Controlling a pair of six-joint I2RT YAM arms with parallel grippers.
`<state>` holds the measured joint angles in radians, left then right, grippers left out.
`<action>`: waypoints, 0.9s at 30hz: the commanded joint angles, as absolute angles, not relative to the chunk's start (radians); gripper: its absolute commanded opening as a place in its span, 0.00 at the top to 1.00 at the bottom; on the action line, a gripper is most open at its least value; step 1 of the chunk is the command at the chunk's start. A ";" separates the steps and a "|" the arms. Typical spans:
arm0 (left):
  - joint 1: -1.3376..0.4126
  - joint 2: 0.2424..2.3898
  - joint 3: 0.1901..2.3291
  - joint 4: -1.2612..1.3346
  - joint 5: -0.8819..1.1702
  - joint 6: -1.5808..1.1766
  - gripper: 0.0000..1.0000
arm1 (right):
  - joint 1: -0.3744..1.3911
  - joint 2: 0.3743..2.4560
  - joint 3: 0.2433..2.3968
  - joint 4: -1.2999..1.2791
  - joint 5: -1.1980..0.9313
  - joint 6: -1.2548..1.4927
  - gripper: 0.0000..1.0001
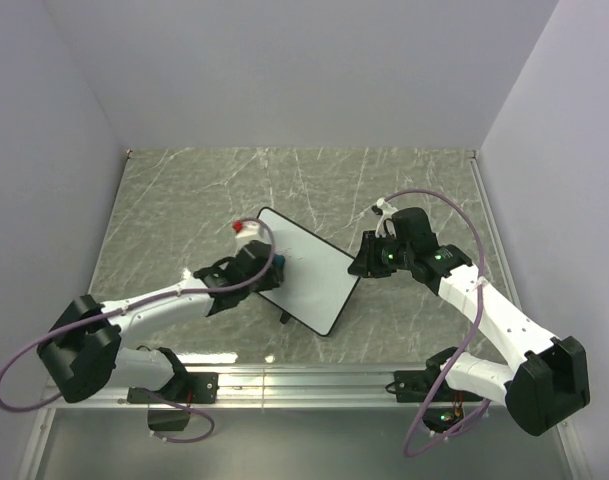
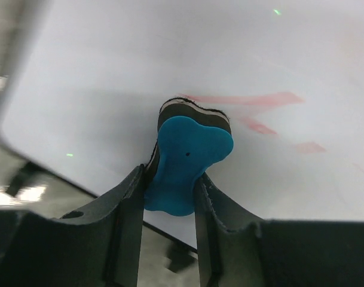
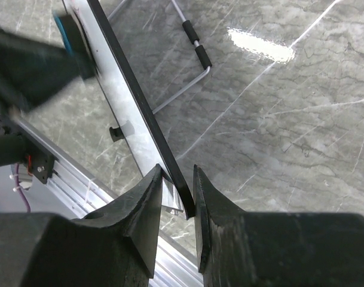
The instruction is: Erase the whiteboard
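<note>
Wiping is in hand. The left end effector (image 2: 170,200) pinches the blue eraser (image 2: 187,158), whose felt face presses on the board (image 2: 140,66) just beside faint red smears (image 2: 253,100). The right end effector (image 3: 177,191) is clamped on the board's black rim (image 3: 134,89) at its right corner, apparently to steady it. The board sits skewed between the two arms. Next, I judge, the eraser must sweep over the smears with even pressure. The desk (image 1: 184,190) under the board is grey marble-patterned, and plain pale walls (image 1: 284,70) enclose it.
</note>
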<state>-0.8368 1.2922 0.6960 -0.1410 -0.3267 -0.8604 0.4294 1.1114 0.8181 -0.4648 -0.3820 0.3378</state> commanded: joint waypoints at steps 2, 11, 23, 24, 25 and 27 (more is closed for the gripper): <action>-0.700 1.247 0.640 -0.160 -0.342 -0.841 1.00 | 0.433 1.094 0.824 -0.503 -0.313 0.307 0.84; -0.733 1.321 0.779 -0.124 -0.293 -0.755 1.00 | 0.433 1.095 0.821 -0.497 -0.310 0.310 0.85; -1.003 1.555 1.025 -0.129 -0.250 -0.707 1.00 | 0.433 1.104 0.819 -0.485 -0.304 0.313 0.85; -1.005 1.554 1.023 -0.130 -0.255 -0.709 1.00 | 0.433 1.104 0.818 -0.485 -0.302 0.313 0.85; -1.003 1.552 1.020 -0.132 -0.258 -0.709 1.00 | 0.433 1.101 0.816 -0.485 -0.299 0.313 0.85; -0.997 1.539 1.016 -0.138 -0.282 -0.709 1.00 | 0.433 1.095 0.813 -0.483 -0.296 0.314 0.85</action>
<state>-0.9989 1.5173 1.0012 -0.1688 -0.3088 -0.7177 0.4267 1.1084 0.8177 -0.4667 -0.3412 0.3386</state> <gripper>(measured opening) 0.376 0.304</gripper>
